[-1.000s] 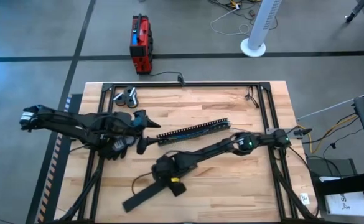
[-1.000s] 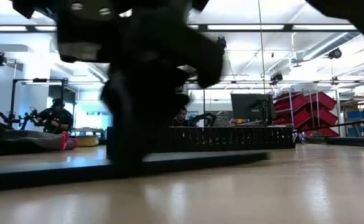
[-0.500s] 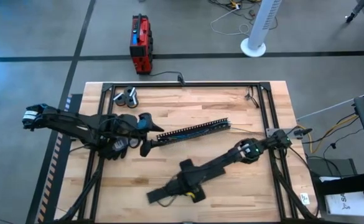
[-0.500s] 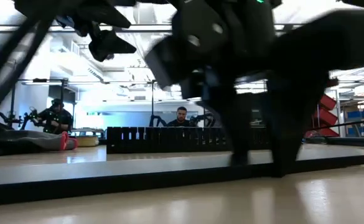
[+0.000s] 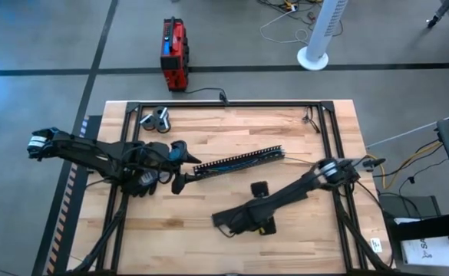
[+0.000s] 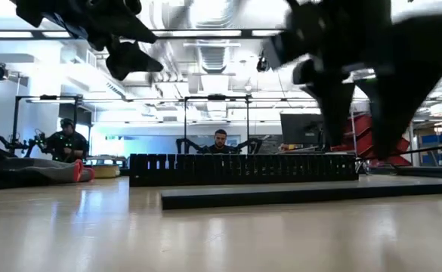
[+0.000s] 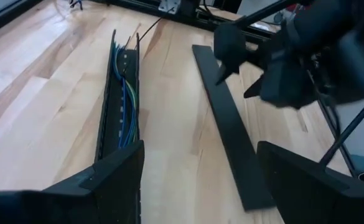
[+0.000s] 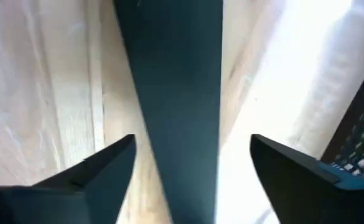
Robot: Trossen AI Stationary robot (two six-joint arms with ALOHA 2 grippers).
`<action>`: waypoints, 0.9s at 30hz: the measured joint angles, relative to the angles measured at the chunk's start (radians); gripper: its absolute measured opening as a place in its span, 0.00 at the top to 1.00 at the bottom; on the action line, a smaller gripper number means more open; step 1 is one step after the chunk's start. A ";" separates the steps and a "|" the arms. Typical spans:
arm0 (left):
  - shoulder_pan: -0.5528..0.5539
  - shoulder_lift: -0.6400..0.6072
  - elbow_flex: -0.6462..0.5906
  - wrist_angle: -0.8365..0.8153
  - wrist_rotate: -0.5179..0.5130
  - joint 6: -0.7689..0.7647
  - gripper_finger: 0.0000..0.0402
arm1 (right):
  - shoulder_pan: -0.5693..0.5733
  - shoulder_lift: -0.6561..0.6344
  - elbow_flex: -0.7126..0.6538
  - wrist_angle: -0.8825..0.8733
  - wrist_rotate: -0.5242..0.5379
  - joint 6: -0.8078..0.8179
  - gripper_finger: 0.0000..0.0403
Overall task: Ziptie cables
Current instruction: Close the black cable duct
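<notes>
Left gripper [image 7: 197,171] hovers open at the duct's [image 5: 236,162] end, centre frame, cables [image 7: 127,99] lying inside it. Right gripper [image 8: 191,168], open too, straddles the flat lid [image 8: 175,81] lower centre. Judging by this, we're preparing; next comes picking up that lid.

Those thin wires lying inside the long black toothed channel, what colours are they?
The cables look blue and green, with some darker strands; the left wrist view shows them best.

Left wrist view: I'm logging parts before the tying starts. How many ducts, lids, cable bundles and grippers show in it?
Duct: 1
Lid: 1
Cable bundle: 1, lying inside the duct
Grippers: 2, the left gripper and the right gripper
Total: 5
</notes>
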 joint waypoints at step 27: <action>0.000 0.004 -0.004 0.081 -0.011 0.079 0.26 | -0.023 -0.209 -0.172 0.938 0.092 -0.441 0.02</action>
